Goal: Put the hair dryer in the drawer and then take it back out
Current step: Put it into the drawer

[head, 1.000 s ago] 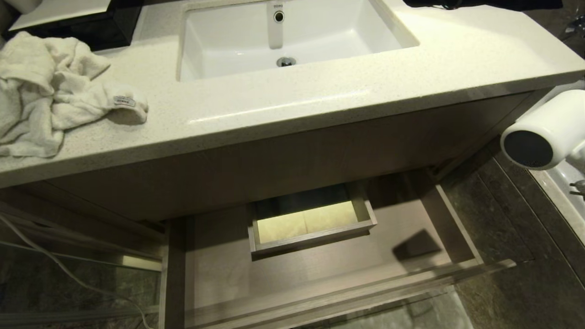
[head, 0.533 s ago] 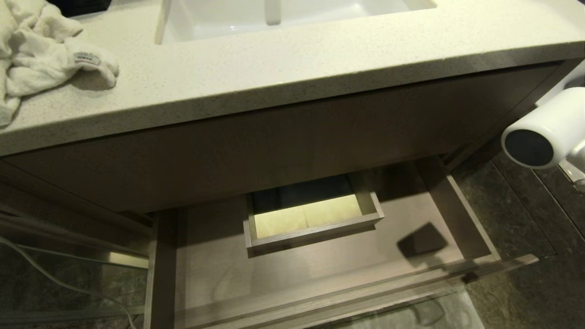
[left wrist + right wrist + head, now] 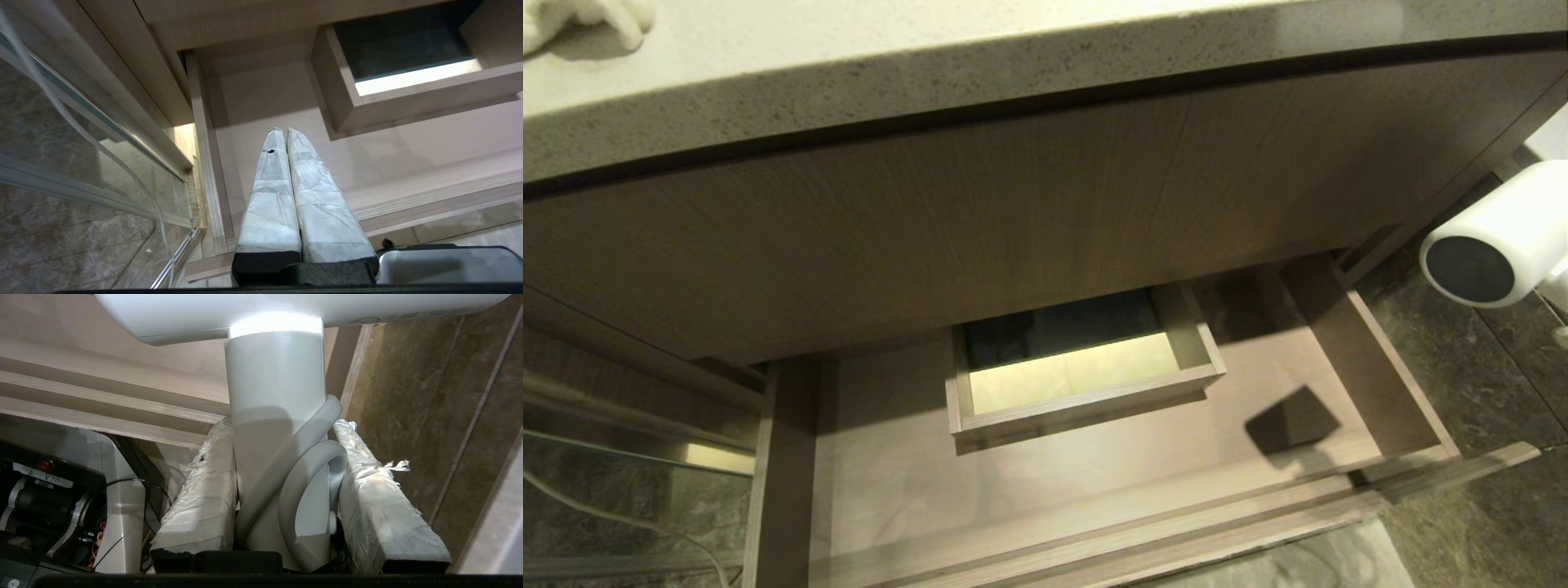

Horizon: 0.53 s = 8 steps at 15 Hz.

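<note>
White hair dryer (image 3: 273, 396) handle clamped btwn right gripper (image 3: 282, 428) fingers.

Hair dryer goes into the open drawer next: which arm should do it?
Right. Its end effector is already clamped on the hair dryer handle, just off the drawer's right side. The left end effector is shut and empty.

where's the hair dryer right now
The hair dryer is at the right edge of the head view, off the right side of the open drawer and above the dark floor, its handle clamped in the right gripper.
</note>
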{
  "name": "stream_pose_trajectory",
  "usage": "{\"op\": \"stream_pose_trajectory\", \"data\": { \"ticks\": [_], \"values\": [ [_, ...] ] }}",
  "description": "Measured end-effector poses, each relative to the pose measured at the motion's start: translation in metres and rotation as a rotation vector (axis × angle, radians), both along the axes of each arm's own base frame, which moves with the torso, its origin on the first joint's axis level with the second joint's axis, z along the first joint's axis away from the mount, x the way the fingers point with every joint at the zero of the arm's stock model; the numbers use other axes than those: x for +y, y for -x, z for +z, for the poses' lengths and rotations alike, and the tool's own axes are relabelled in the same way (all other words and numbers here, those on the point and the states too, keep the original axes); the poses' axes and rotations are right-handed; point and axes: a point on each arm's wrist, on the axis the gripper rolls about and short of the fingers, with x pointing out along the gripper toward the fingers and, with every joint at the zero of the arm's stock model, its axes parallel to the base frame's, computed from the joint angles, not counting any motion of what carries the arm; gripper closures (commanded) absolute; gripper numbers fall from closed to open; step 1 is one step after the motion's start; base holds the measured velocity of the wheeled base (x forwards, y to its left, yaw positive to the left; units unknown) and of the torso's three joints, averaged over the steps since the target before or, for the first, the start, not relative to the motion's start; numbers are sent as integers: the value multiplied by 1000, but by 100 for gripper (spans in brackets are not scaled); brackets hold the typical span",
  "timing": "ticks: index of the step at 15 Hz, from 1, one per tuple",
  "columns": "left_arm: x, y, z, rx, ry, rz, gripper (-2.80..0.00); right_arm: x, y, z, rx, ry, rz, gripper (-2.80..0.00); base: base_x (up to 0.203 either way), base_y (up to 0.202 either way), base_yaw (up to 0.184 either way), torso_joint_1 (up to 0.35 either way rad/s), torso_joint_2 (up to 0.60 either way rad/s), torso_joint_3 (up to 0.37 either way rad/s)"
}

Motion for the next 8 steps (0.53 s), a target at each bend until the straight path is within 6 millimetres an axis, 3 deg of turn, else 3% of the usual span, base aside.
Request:
{"op": "stream_pose_trajectory", "data": {
  "ticks": [8],
  "values": [
    [0,0,0,1,0,0,0,-1,-4,-2,-3,3,1,0,0,0,0,-128,414,287]
  ]
}}
